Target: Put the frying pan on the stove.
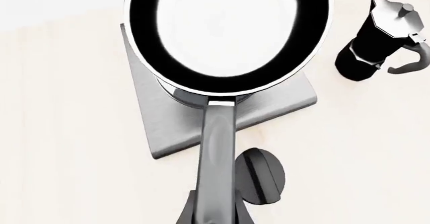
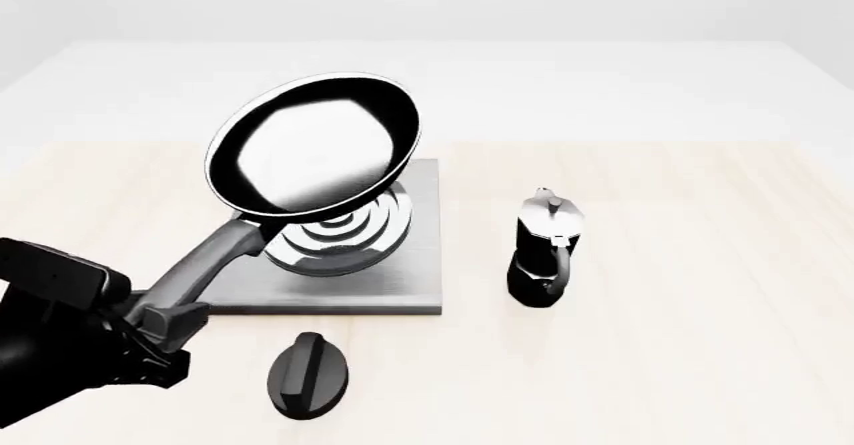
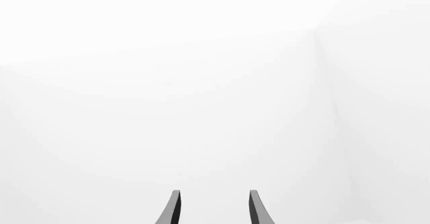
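Left end effector (image 2: 160,327) clamped on the handle end of the frying pan (image 2: 314,145), held tilted in the air above the stove (image 2: 387,275). Right end effector (image 3: 211,206) parted, empty. Risks: handle twisting in so far-out a grip, pan landing off-centre, or nudging the knob (image 2: 310,375) or moka pot (image 2: 545,248).

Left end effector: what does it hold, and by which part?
The left end effector holds the frying pan by the far end of its long handle.

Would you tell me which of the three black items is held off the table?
The frying pan, gripped by its handle in the left tool; the moka pot and oval knob rest on the table.
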